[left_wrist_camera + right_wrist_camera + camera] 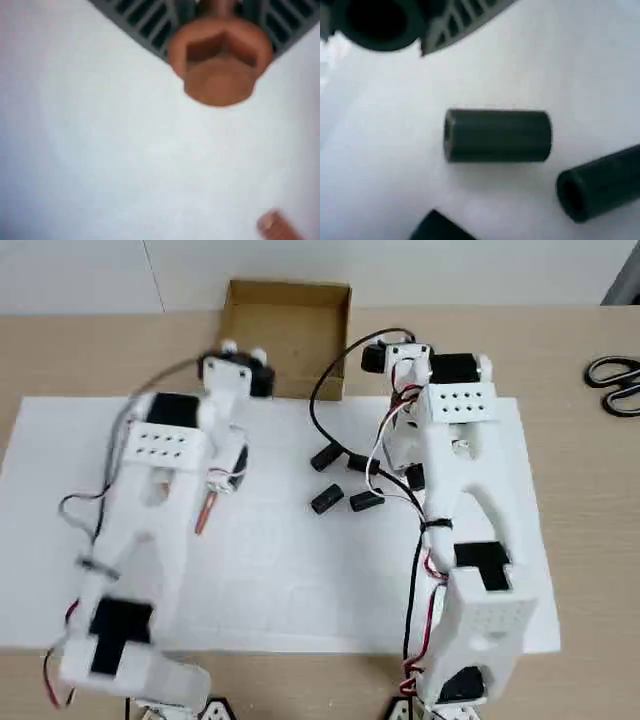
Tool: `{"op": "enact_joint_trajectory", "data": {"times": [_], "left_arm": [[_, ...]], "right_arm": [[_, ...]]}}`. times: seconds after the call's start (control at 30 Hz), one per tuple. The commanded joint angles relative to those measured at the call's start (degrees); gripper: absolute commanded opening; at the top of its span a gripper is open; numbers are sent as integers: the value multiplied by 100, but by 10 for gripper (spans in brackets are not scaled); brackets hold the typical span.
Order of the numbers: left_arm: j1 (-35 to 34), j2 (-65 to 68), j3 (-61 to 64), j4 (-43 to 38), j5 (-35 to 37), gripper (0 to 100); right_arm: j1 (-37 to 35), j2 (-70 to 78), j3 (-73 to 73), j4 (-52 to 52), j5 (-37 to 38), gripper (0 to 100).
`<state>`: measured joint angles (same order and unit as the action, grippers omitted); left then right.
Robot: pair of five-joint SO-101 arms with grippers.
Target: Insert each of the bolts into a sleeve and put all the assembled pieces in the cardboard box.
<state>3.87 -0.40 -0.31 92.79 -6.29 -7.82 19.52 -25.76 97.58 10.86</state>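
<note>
My left gripper (228, 472) is shut on a copper bolt (220, 67), whose hex head faces the left wrist camera under the grey ribbed jaw. A second bolt's end (274, 225) lies on the white sheet nearby. In the high view a copper bolt (205, 512) shows just below that gripper. My right gripper (408, 472) is shut on a black sleeve (377, 21), hole toward the camera. Loose black sleeves (497, 135) (600, 182) lie on the sheet beneath it; in the high view they sit between the arms (327, 500) (366, 501). The cardboard box (290, 325) stands at the back.
A white sheet (280, 580) covers the table's middle. Black scissors (615, 385) lie at the far right edge. Black cables (330, 430) loop from the right arm past the sleeves toward the box.
</note>
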Motion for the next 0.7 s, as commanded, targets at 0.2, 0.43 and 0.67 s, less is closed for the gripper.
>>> {"op": "enact_joint_trajectory", "data": {"times": [0.2, 0.43, 0.67], "left_arm": [[26, -2576, -66, 756, 0, 6], [9, -4484, 259, -176, 774, 6], [35, -5714, 1921, -2066, 1864, 6]], "right_arm": [[-31, -3635, -53, 127, 44, 4], [-13, -6158, 949, 75, 26, 4], [-13, -7433, 3648, -743, 0, 4]]}}
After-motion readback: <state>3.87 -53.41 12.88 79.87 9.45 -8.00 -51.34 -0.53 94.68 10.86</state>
